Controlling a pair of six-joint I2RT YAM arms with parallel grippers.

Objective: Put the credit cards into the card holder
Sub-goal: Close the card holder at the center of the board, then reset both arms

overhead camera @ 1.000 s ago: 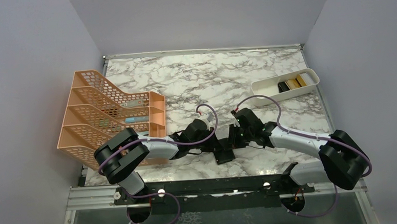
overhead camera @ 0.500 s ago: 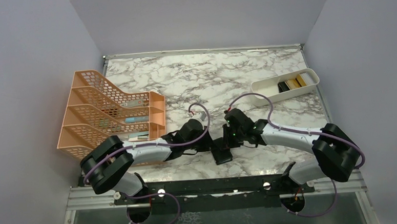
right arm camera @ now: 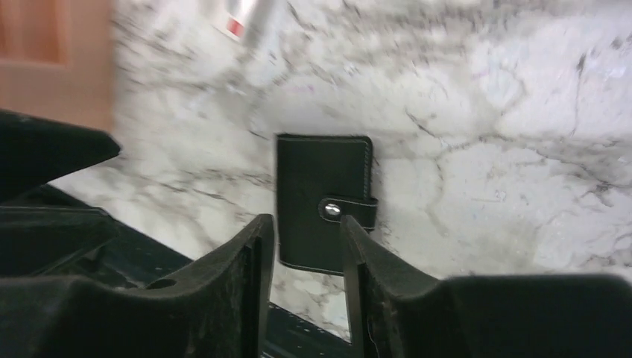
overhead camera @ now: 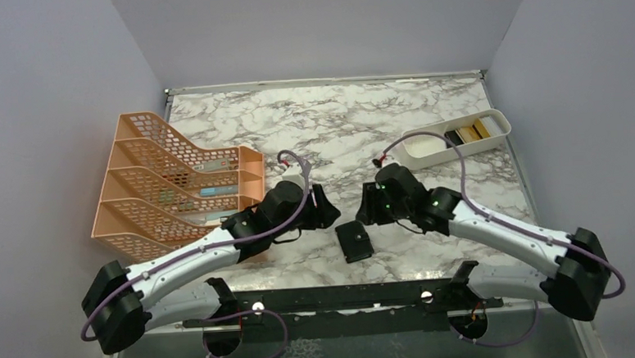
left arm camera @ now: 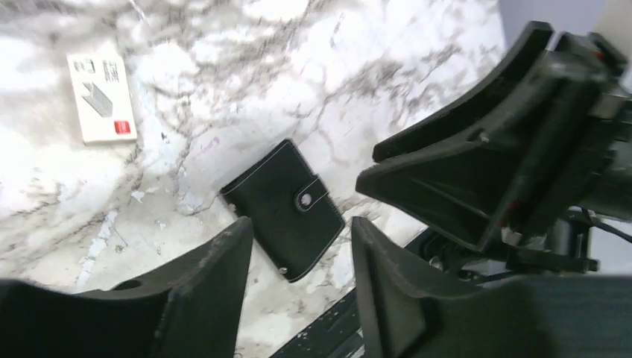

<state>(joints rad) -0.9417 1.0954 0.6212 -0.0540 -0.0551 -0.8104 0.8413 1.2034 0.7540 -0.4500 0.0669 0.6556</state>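
The card holder (overhead camera: 355,241) lies shut and flat on the marble near the table's front edge, its snap strap fastened. It shows in the left wrist view (left arm camera: 283,209) and the right wrist view (right arm camera: 320,186) too. My left gripper (overhead camera: 324,208) hangs open just left of it and farther back, nothing between its fingers (left arm camera: 298,224). My right gripper (overhead camera: 368,207) stands open on the holder's right, also empty (right arm camera: 305,221). A black credit card (overhead camera: 453,138) and a yellow-gold one (overhead camera: 482,128) lie in the white tray at the far right.
The long white tray (overhead camera: 427,144) sits at the back right. An orange mesh file rack (overhead camera: 175,182) stands at the left. A small white piece with a reddish mark (left arm camera: 100,97) lies on the marble beyond the holder. The black base rail (overhead camera: 345,296) runs along the near edge.
Both grippers have opened and drawn back from the card holder, the left one leftward and the right one upward. The holder now lies free on the table.
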